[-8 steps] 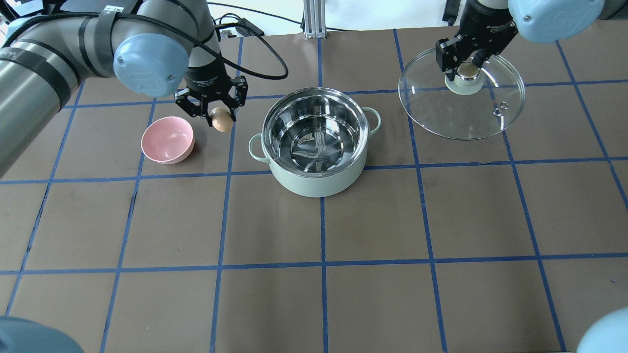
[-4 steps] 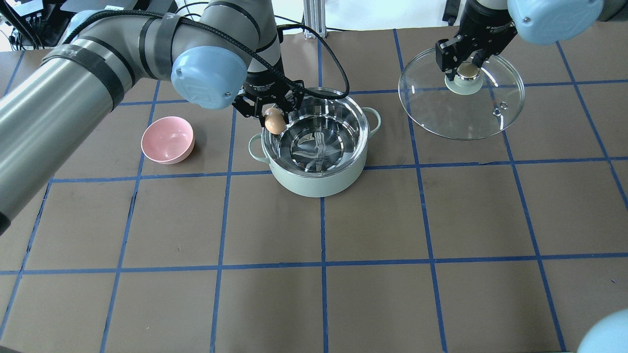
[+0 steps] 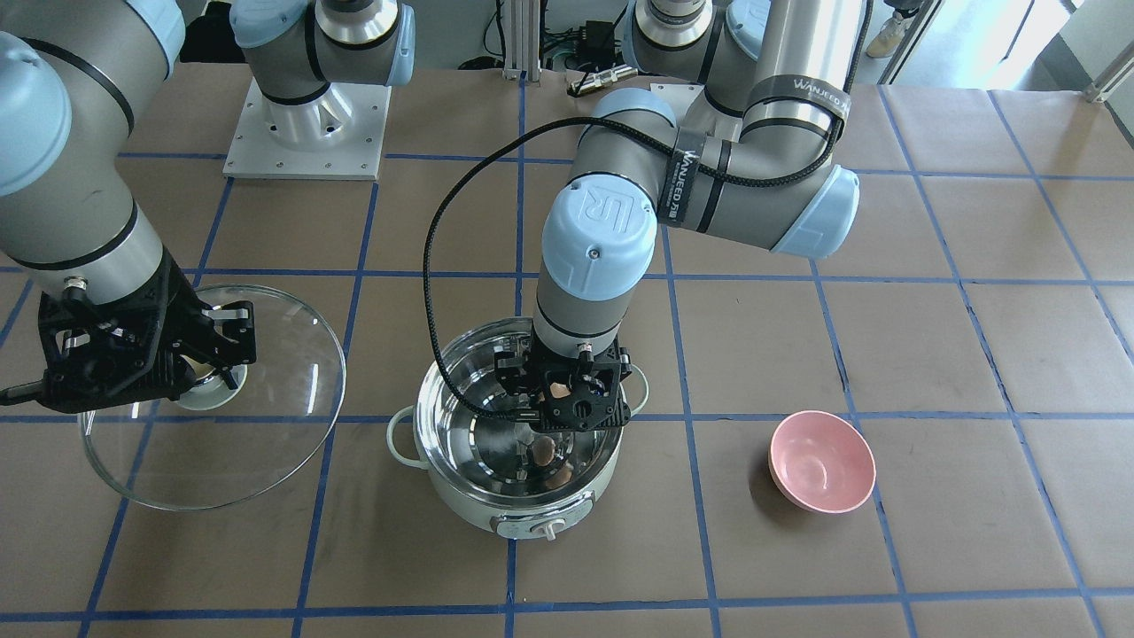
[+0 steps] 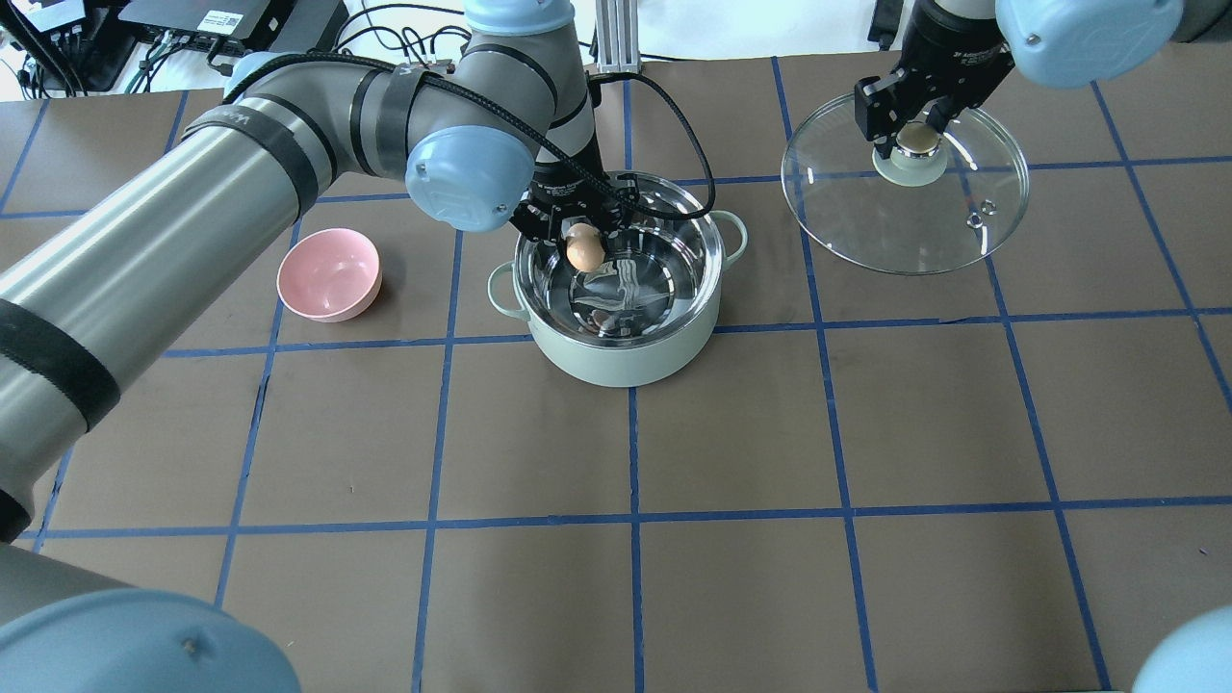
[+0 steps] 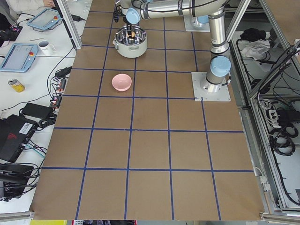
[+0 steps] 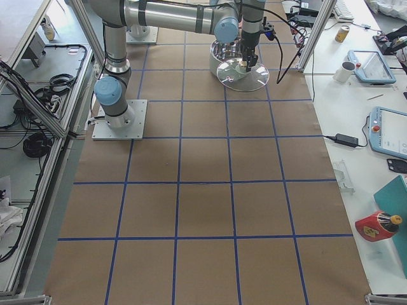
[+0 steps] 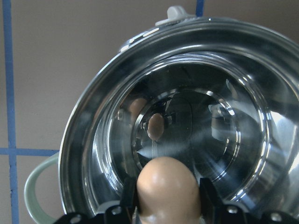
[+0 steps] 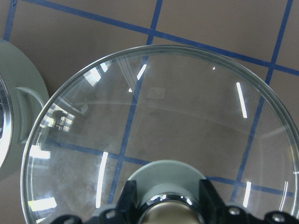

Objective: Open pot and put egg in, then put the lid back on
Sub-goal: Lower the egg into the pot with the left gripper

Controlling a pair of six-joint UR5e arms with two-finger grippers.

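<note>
The left hand is closed on the egg, one finger on each side of it, and holds it over the open mouth of the pot. The egg hangs inside the circle of the rim, towards the robot's rear left of the opening, and it is not down on the steel bottom (you can see its small reflection in the shiny floor of the pot below it). The pot stands near the middle of the table, with its dial facing away from the robot.

The lid is off, well to the robot's right of the pot and close to the pot's right handle without touching it. The right hand is clamped on the knob at its centre, fingers tight against either side. The glass rim is well clear of the table.

A pink bowl sits on the table to the robot's left of the pot, apart from it and upright.
</note>
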